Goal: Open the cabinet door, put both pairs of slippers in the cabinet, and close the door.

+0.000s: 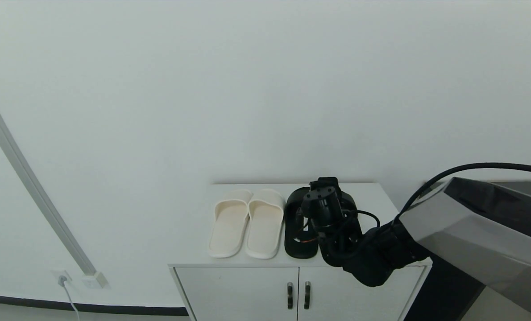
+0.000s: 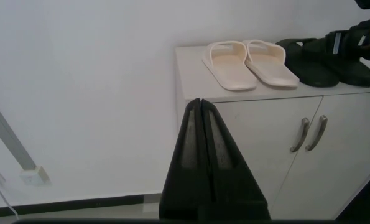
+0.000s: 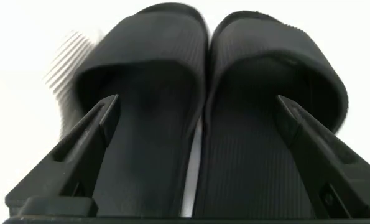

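Note:
A white cabinet (image 1: 230, 285) stands against the wall with both doors shut and two dark handles (image 1: 298, 295) at the middle. On its top lie a cream pair of slippers (image 1: 246, 223) and, to their right, a black pair of slippers (image 1: 297, 240) partly hidden by my right arm. My right gripper (image 3: 197, 102) is open low over the black pair (image 3: 203, 74), one finger above each slipper's footbed. My left gripper (image 2: 201, 104) is shut on nothing, off the cabinet's left side and higher than its top (image 2: 191, 68).
A plain wall rises right behind the cabinet. On it a grey conduit (image 1: 24, 178) runs diagonally down to a socket with a plugged cable (image 1: 63, 280) near the floor at the left. Open floor lies left of the cabinet.

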Available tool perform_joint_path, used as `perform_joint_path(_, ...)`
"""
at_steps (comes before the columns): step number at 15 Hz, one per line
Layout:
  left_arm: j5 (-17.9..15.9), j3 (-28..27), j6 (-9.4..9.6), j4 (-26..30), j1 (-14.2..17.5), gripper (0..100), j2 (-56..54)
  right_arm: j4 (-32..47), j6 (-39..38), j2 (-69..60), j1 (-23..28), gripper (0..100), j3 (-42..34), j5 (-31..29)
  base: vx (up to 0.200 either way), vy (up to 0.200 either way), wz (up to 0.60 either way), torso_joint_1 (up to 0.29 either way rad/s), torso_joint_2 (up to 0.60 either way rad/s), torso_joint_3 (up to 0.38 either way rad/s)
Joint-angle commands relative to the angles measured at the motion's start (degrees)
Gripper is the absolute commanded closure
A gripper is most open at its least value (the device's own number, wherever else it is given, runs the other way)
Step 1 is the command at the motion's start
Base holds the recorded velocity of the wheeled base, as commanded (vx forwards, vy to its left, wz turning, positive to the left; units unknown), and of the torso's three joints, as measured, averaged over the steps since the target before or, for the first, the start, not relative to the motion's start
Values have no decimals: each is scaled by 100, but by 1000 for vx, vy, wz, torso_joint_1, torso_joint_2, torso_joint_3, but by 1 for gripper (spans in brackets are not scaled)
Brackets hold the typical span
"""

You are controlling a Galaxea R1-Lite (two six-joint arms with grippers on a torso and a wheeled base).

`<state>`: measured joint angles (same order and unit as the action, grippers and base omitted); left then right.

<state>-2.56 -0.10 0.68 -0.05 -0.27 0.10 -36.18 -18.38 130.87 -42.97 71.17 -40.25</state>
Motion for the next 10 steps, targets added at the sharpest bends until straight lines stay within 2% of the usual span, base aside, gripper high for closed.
perform_joint_path(1, 1, 1, 2, -4, 0, 100, -1, 15, 1, 255, 52, 0, 257, 0, 0, 0, 0, 0, 0, 0)
perform_joint_path(10, 1, 1, 2, -4, 9, 100, -1, 217, 10, 862, 439, 0, 1048, 9, 0, 0, 0, 0, 0, 0)
